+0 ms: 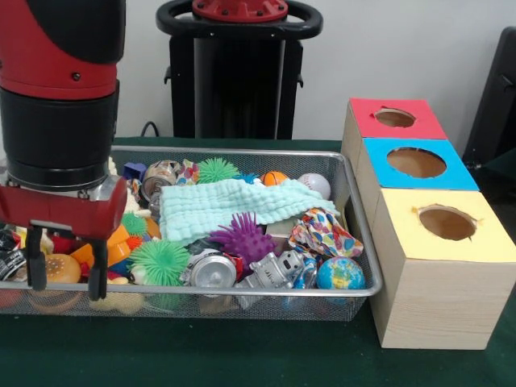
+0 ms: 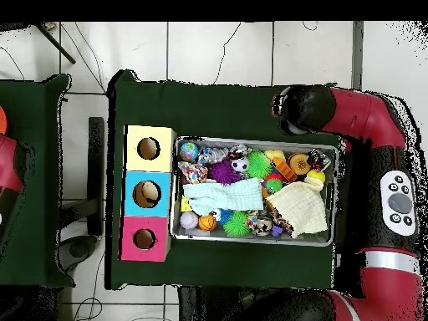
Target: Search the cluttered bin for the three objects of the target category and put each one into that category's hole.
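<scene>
The cluttered bin (image 1: pixel 242 295) is a silver wire mesh tray full of toys; it also shows in the overhead view (image 2: pixel 251 140). Three wooden boxes with holes stand beside it: red (image 1: pixel 395 118), blue (image 1: pixel 416 162), yellow (image 1: pixel 447 222). My gripper (image 1: pixel 67 282) hangs in front of the bin's near edge, at the left end in the front view, open, with its black fingers (image 1: pixel 36 270) apart. A toy burger (image 1: pixel 61 268) shows between them; they do not touch it. In the overhead view the arm (image 2: pixel 303 109) hides the gripper.
In the bin lie a green cloth (image 1: pixel 234 205), a purple spiky ball (image 1: pixel 242 238), a green spiky ball (image 1: pixel 159 260), a globe ball (image 1: pixel 339 274), a baseball (image 1: pixel 314 185), a silver can (image 1: pixel 211 270), a patterned cloth (image 1: pixel 322 234) and a cream cloth (image 2: pixel 301 207).
</scene>
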Controlling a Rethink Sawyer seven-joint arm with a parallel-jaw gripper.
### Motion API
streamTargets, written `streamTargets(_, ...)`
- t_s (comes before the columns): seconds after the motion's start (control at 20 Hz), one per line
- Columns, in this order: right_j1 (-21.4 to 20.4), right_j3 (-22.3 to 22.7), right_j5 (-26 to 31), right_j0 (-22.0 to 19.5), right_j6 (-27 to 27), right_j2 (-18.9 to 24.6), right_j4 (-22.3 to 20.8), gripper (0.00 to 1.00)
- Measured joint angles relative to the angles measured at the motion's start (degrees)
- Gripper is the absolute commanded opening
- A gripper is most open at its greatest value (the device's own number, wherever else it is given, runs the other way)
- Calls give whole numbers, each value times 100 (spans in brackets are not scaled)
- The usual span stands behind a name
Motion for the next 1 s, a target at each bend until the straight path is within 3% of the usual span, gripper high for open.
streamTargets(0.15,-45,137,-1,-24,0,4,15,100)
streamTargets(0.65,-643,1247,-4,-343,0,-4,28,100)
streamTargets(1.0,-813,1483,-2,-378,0,-3,24,100)
